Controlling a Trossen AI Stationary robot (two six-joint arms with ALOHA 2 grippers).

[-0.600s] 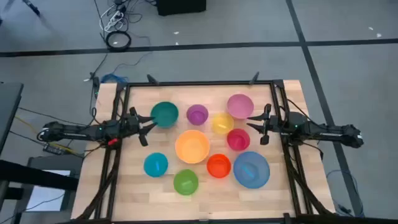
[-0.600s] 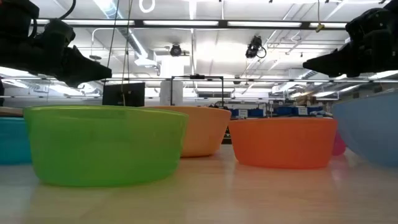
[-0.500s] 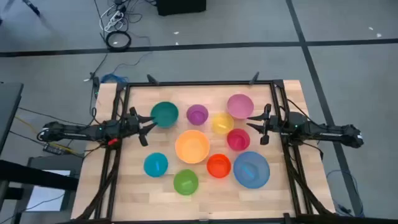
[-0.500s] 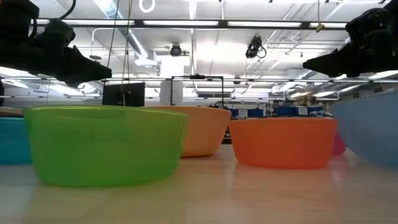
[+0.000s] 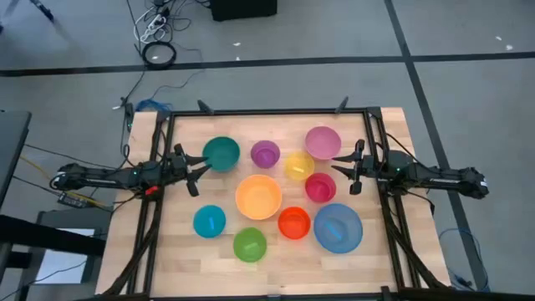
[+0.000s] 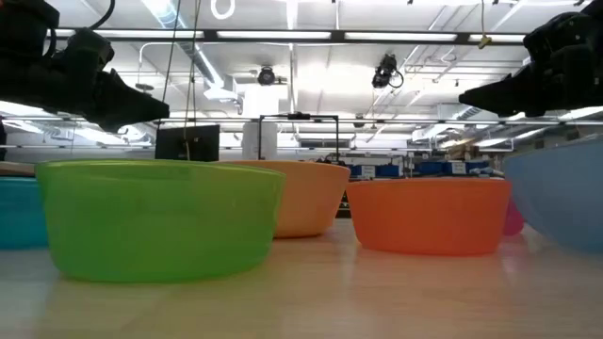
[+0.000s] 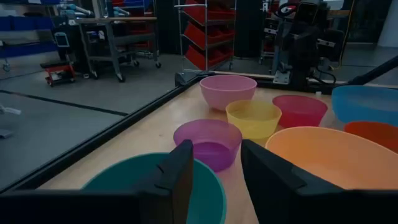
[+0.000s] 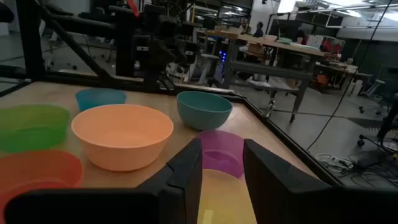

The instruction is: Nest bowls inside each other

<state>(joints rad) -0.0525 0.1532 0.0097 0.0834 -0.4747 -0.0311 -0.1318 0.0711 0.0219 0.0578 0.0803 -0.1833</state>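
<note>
Ten bowls stand upright on their bases on the wooden table, none inside another: teal, purple, pink, yellow, magenta, light orange, red-orange, large blue, small blue and green. My left gripper hovers open at the table's left side, just beside the teal bowl. My right gripper hovers open at the right side, near the yellow bowl and the magenta bowl. Both have nothing between their fingers.
A black frame runs along the table's far, left and right edges. Bare wood lies along the near edge and in the far corners. Cables lie on the floor beyond the table.
</note>
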